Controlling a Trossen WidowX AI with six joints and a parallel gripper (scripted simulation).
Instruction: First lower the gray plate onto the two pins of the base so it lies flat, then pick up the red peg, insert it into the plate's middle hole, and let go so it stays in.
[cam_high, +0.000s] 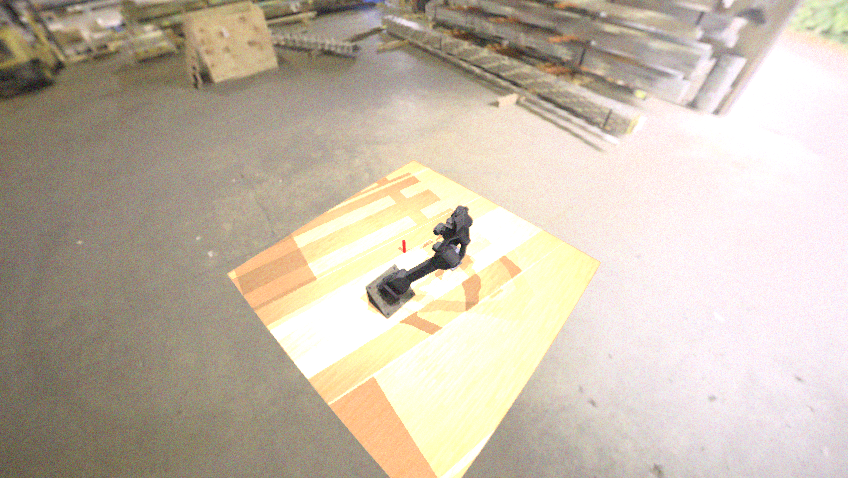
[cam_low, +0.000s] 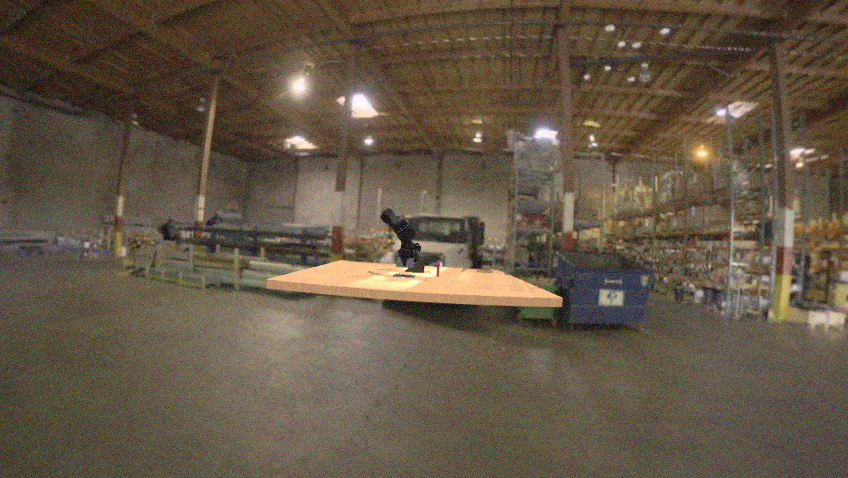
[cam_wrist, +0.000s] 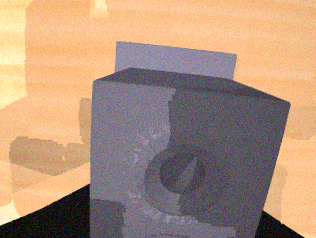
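The gray plate (cam_wrist: 132, 112) fills the middle of the wrist view, its round hole facing the camera. My gripper (cam_high: 438, 237) (cam_low: 404, 261) is shut on it; black finger parts show at the lower corners of the wrist view. The base (cam_low: 404, 275) (cam_wrist: 175, 59) lies on the table below the plate, and part of it shows past the plate's far edge in the wrist view. The plate appears held above the base, not lying on it; the gap is too small to judge. The base's pins are hidden. The red peg (cam_high: 404, 246) (cam_low: 438, 269) stands upright off to one side, away from the gripper.
The wooden table (cam_high: 510, 332) (cam_low: 475, 293) carries the arm's dark mount (cam_high: 387, 304), with the red peg near it. Shadows and bright patches cross the table top. Warehouse floor, racks and a blue dumpster (cam_low: 629, 296) lie beyond the table.
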